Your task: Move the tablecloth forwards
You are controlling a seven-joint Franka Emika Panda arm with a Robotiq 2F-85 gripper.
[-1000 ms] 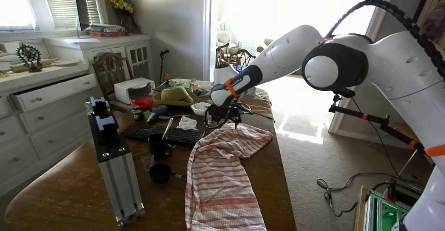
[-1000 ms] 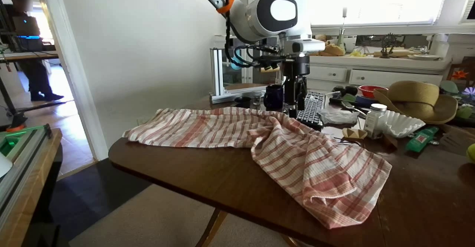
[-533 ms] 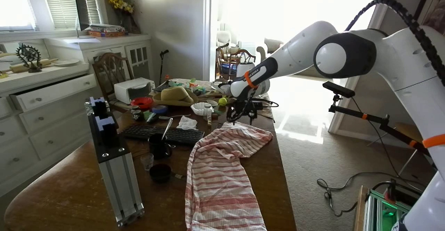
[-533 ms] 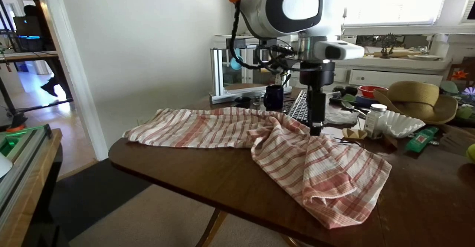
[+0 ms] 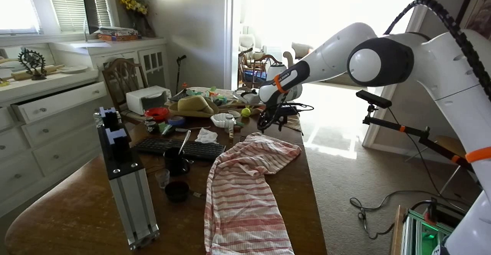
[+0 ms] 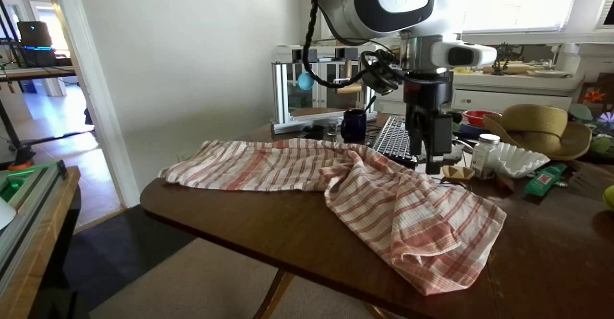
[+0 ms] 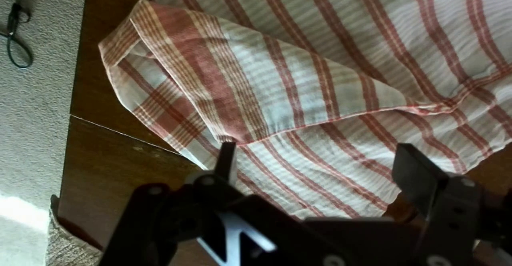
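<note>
Table [image 6: 249, 218] — tablecloth [image 6: 367, 184], keyboard [image 6: 392, 137], perhaps bowl [image 5: 177, 191].

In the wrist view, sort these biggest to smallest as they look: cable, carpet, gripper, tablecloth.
1. tablecloth, clearly largest
2. gripper and carpet, unranked: the gripper is close-up and the frame cuts both off
3. cable, smallest

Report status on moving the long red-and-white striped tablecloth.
Black two-fingered end effector open, empty. Tablecloth ungripped, creased on brown wooden table, one end folded over. Black rectangular keyboard close alongside: possible snag.
</note>
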